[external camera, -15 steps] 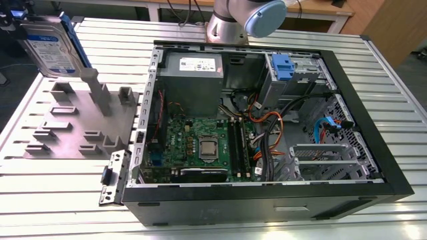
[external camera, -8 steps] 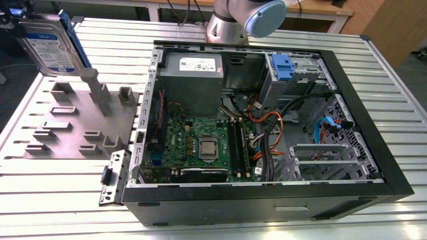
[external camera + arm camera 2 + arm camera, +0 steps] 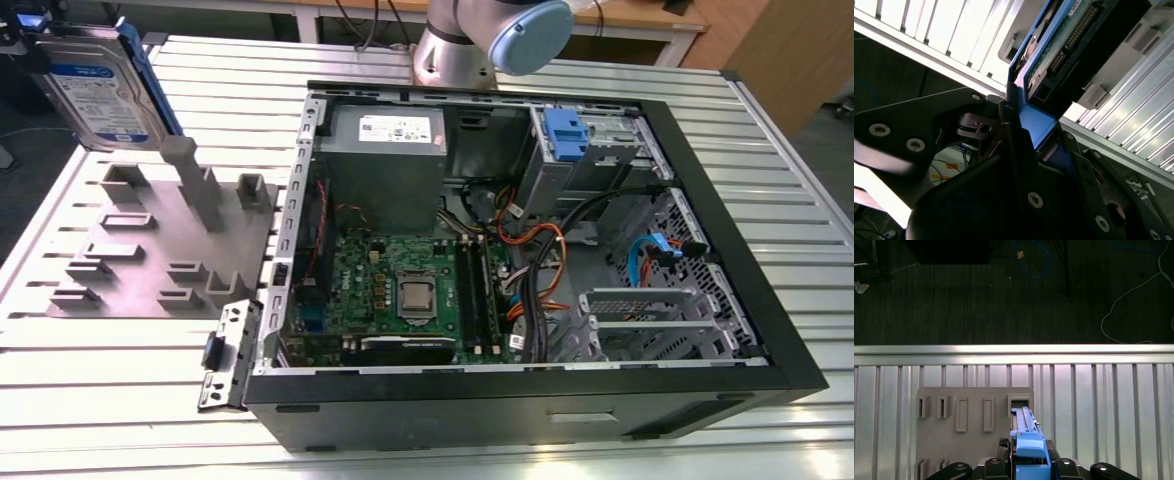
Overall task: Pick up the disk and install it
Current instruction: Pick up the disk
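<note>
Exterior view has the disk (image 3: 100,85) up over the grey fixture (image 3: 160,250), well apart from the open case (image 3: 534,410). Gripper (image 3: 1036,132) is clamped on its blue carrier. Pick-up looks basically done, I'd say; installing calls for squaring it to a bay.

Black hand (image 3: 1037,126) clamps the blue carrier (image 3: 1035,121) edge of the disk (image 3: 1056,47). Green circuit board and connector pins face the camera. Grey slotted fixture (image 3: 1134,40) sits behind it, on the ribbed metal bench (image 3: 954,35). Dark floor (image 3: 894,85) lies beyond.
</note>
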Robot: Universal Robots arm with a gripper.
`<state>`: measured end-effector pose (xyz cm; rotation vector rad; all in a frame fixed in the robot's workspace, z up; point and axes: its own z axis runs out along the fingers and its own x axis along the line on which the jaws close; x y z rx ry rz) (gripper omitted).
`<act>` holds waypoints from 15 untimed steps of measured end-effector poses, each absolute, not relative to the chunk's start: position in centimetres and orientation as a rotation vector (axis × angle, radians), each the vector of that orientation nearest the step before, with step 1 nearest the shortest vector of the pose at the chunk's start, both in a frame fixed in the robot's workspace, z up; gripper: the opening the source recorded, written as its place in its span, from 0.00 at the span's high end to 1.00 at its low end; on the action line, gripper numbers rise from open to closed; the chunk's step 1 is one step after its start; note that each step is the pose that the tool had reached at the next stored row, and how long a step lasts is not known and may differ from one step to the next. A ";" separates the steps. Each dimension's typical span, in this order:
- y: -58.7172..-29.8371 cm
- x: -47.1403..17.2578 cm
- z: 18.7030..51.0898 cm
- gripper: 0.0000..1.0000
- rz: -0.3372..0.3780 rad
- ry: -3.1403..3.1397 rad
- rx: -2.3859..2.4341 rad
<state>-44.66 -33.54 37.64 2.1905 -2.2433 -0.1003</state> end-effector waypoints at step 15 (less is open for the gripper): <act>-33.5 -44.7 38.8 0.64 -0.100 -2.243 2.191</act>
